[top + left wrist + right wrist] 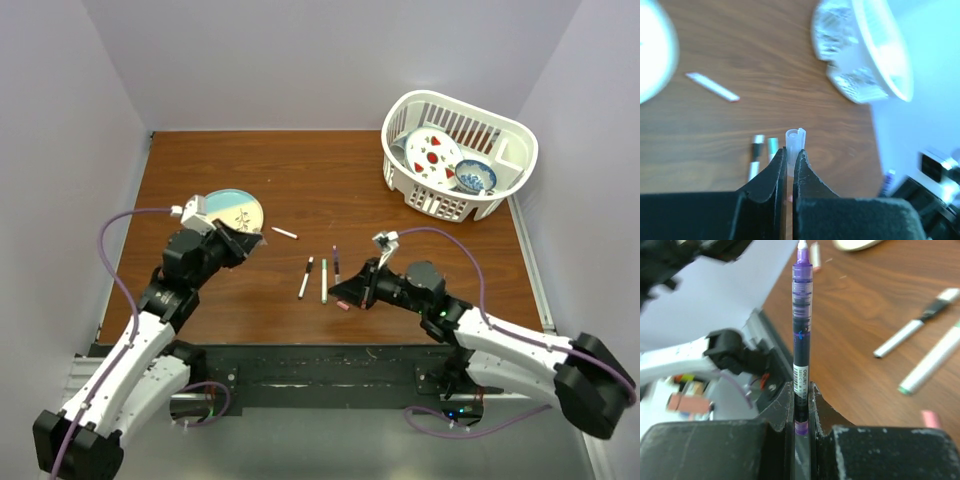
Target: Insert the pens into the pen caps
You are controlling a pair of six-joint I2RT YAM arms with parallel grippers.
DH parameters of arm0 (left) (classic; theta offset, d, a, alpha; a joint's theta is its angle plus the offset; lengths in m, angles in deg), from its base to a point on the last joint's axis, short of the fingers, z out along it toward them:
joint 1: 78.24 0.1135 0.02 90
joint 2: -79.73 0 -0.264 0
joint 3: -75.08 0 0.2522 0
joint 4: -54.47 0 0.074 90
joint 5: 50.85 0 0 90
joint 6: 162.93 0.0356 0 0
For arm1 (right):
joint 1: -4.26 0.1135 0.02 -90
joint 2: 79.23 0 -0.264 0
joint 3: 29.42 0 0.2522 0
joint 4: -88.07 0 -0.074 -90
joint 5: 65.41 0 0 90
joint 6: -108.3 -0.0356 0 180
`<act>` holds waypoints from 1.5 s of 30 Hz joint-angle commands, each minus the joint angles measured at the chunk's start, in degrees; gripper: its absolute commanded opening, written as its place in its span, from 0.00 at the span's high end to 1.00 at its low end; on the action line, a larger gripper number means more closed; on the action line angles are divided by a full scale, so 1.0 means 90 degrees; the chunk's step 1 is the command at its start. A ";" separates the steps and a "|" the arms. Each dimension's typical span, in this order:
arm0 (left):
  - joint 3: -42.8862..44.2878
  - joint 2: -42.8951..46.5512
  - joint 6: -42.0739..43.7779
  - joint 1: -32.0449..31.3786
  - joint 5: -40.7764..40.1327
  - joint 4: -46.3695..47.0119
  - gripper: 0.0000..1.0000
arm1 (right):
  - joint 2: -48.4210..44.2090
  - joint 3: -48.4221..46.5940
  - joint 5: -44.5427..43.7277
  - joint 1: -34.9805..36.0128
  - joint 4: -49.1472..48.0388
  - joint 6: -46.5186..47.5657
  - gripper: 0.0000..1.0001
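Here, pens (pixel 324 281) lie on a brown wooden table (pixel 330 170) between pale walls (pixel 330 60)

The top view is evenly lit by soft, diffuse light and sharp throughout, with only faint shadows on the brown table (pixel 300 170). The left wrist view is overexposed and bluish. Its plate (pixel 652 50) at upper left and basket (pixel 870 55) at upper right glare white and smear, while the clear cap (pixel 795 137) at centre is fairly crisp. In the right wrist view the purple pen (pixel 801 340) is sharp, and the white pens (pixel 910 332) at right are soft.
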 commanded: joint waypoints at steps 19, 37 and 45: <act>-0.0710 -0.0539 -0.0829 -0.1343 0.1992 0.5306 1.00 | 0.1496 -0.0928 -0.0057 0.1267 -0.2113 0.0243 1.00; -0.0837 -0.0313 -0.0634 -0.1353 0.1728 0.4847 1.00 | 0.1144 -0.0791 -0.0301 0.1296 -0.1908 0.0272 1.00; -0.0905 -0.0255 -0.0634 -0.1353 0.1718 0.4798 1.00 | 0.1105 -0.0791 -0.0370 0.1296 -0.1859 0.0311 1.00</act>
